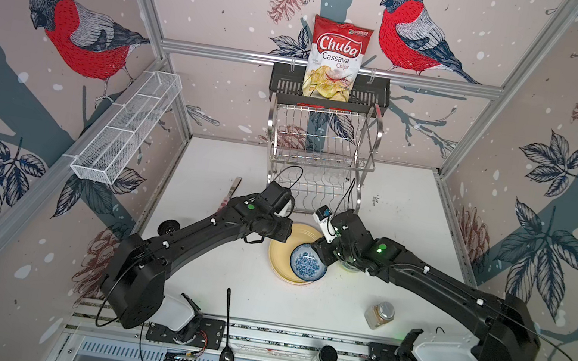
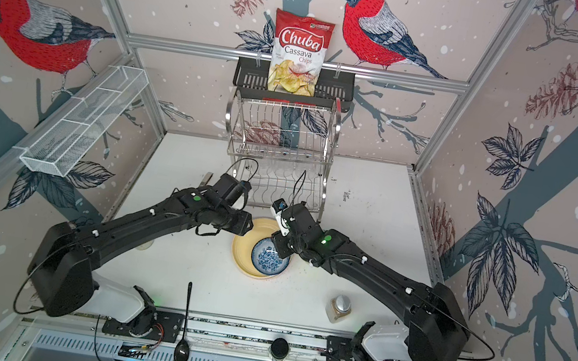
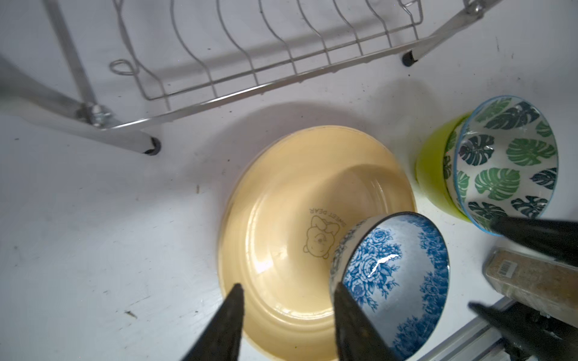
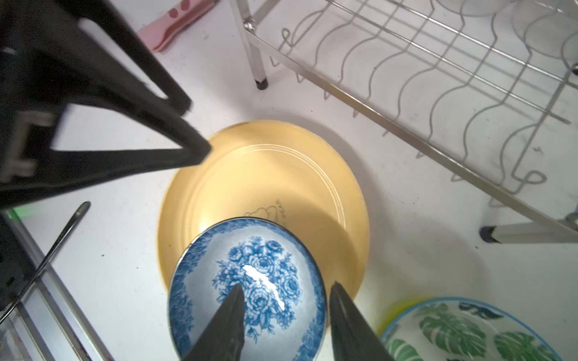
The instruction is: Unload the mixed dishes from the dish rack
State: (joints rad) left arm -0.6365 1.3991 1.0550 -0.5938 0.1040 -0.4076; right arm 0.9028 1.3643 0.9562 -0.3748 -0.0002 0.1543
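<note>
Step in hand looks like a reach for the blue-white bowl (image 4: 259, 259), which is out of the dish rack (image 1: 326, 132) and sits on the yellow plate (image 4: 266, 131) on the tabletop (image 1: 223, 289), just in front of the rack's lower tier. The right gripper (image 4: 286, 286) hovers above the bowl's right side, both jaws clear of the rim. Its jaws stand apart, wider than the rim, so they grip nothing. The left gripper (image 3: 287, 286) hovers over the plate's edge beside the bowl with jaws parted and empty. The bowl sits off-centre, toward the plate's front edge, and whether it lies flat or rides on the plate's slope cannot be told. To do this well, the right jaws should likely come down with one on each side of the rim. The gripper should then close and rise straight up with no sideways drag, or the bowl could tip or slide off the plate. The left gripper is close, so it should hold off or back away first to avoid a knock. The green-leaf bowl (image 3: 506, 162), nested in the lime green bowl (image 3: 433, 168), stands just beside the plate under the right arm, so the way out should be upward and not outward. What look like clear tumblers (image 4: 538, 31) are on the upper tier and probably go next.
</note>
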